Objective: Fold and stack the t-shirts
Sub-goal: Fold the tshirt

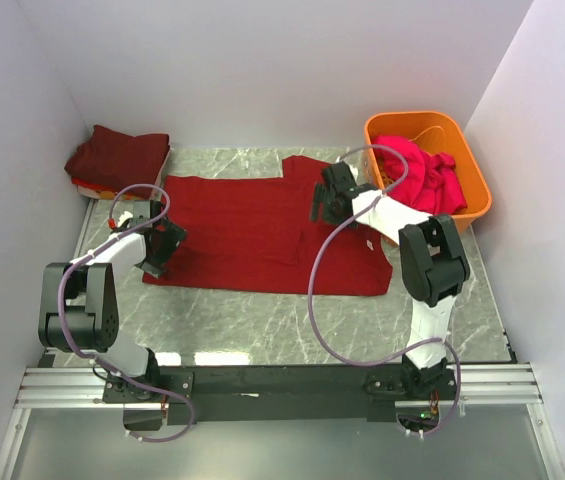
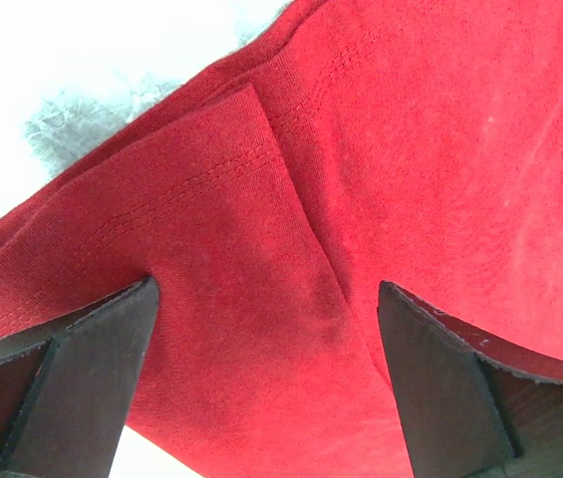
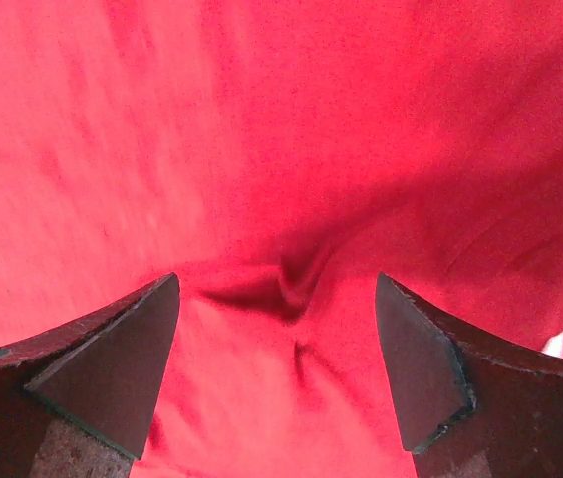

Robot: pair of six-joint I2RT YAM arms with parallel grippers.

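Left fingers (image 2: 72, 378) and right fingers (image 3: 112, 368), spread wide and empty, over red t-shirt (image 1: 252, 230) flat by table's (image 1: 262, 330) far edge, seemingly poised to pinch for folding.

— How many shirts lie in the orange tub (image 1: 477, 190)?
— Cannot tell; the pink heap (image 1: 417, 172) is bunched together.
— And under the folded dark red shirt (image 1: 117, 152), at the counter's (image 1: 262, 320) far left corner?
— Something white and orange, mostly hidden.
— The right wrist view?
— The spread red shirt (image 3: 281, 119) overruns every edge; the right pincer (image 3: 276, 289) is cut off below.
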